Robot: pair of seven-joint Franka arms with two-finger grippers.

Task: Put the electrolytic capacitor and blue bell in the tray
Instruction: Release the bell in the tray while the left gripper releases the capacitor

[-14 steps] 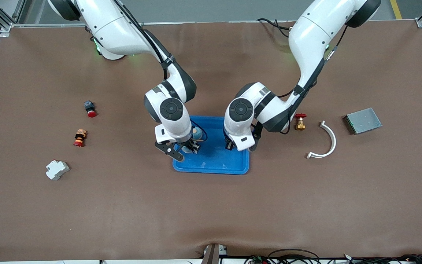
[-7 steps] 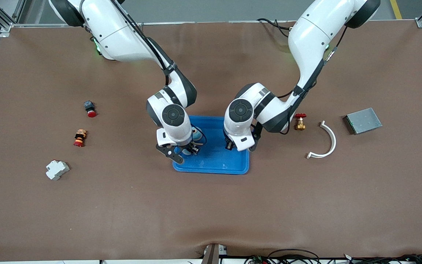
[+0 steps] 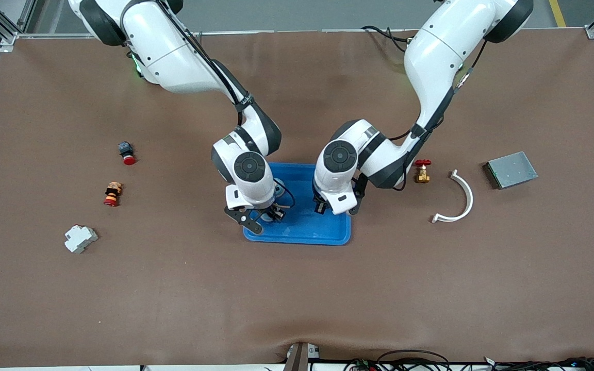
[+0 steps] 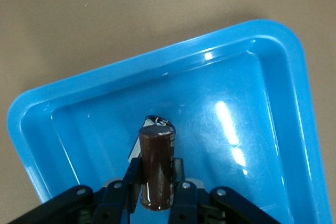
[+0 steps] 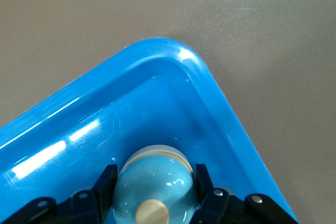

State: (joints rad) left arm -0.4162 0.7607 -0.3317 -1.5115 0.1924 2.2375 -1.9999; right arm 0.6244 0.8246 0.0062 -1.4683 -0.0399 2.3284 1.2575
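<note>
One blue tray (image 3: pixel 304 229) sits mid-bench under both arms. The right gripper (image 5: pixel 153 203) holds the one blue bell (image 5: pixel 153 184) in its jaws over a tray corner close to the rim; released there, the rounded bell could roll or tip over the edge. The left gripper (image 4: pixel 156 195) has its jaws clamped on an electrolytic capacitor (image 4: pixel 156 169), upright above the tray floor; dropped upright, it may topple and roll

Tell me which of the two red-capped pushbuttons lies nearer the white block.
The striped red, orange and black pushbutton does. It lies nearer the front camera, closer to the white block; the other pushbutton, dark-bodied with a red cap, lies farther back.
</note>
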